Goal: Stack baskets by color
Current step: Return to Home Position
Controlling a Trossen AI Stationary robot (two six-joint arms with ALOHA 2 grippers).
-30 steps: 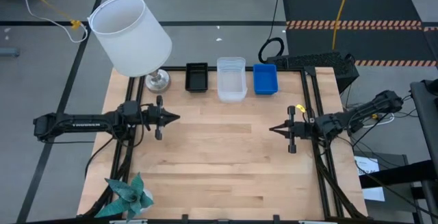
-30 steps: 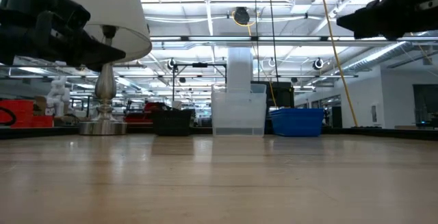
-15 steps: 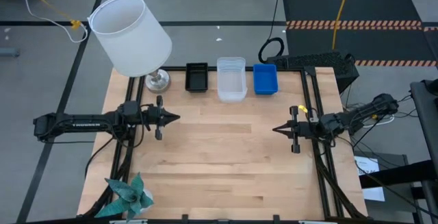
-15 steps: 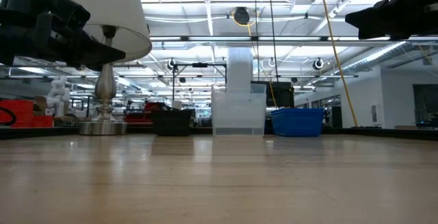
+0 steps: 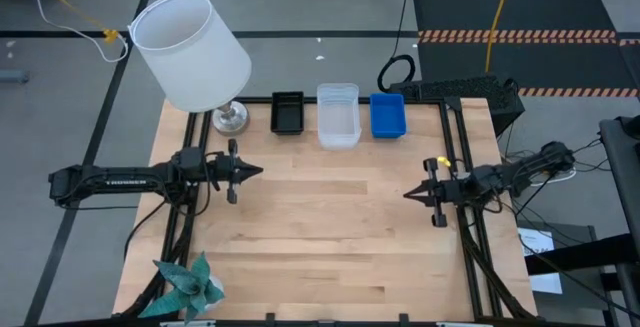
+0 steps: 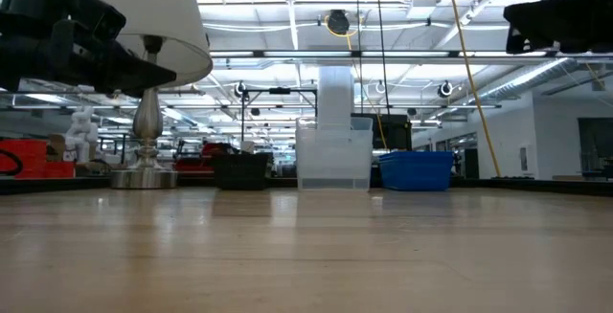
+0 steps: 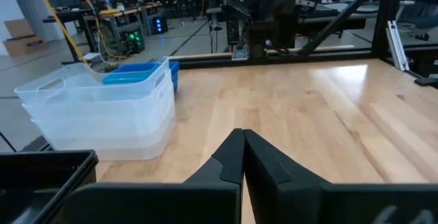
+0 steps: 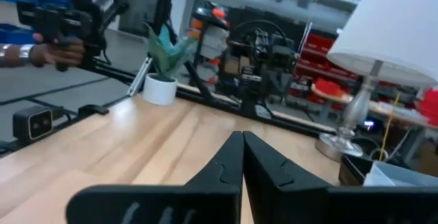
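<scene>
Dark left claw (image 5: 256, 172) and right claw (image 5: 410, 194) hover closed over the wooden table (image 5: 320, 232)

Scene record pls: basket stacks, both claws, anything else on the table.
black baskets: far edge, left of clear
clear baskets: far edge, middle, tallest
blue baskets: far edge, right of clear
left claw: shut, empty, above left side of table
right claw: shut, empty, above table's right side
other: white lamp, far-left corner; teal plant, near-left corner

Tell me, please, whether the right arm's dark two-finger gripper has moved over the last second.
Yes. In the high view the right gripper has drawn back toward the table's right edge, farther from the stack of bright blue plastic baskets, which stayed put.
</scene>
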